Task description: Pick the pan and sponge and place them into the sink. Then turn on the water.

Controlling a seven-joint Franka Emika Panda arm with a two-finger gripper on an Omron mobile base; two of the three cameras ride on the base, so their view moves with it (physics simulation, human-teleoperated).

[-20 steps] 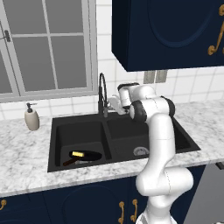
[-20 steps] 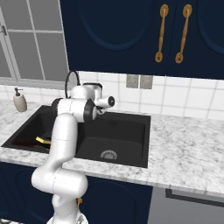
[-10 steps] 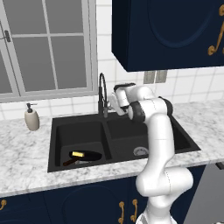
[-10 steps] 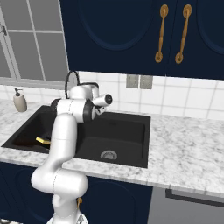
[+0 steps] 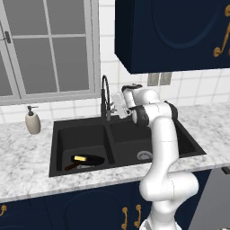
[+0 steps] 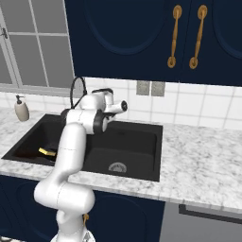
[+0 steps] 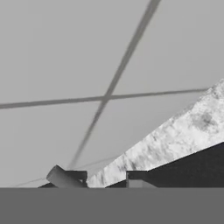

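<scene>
The pan (image 5: 85,161) lies in the left basin of the sink (image 5: 58,134) with the sponge (image 5: 80,158) on it (yellow side up). The gripper (image 5: 116,104) sits at the faucet (image 5: 105,96) behind the divider; whether its jaws clasp the lever I cannot tell
</scene>
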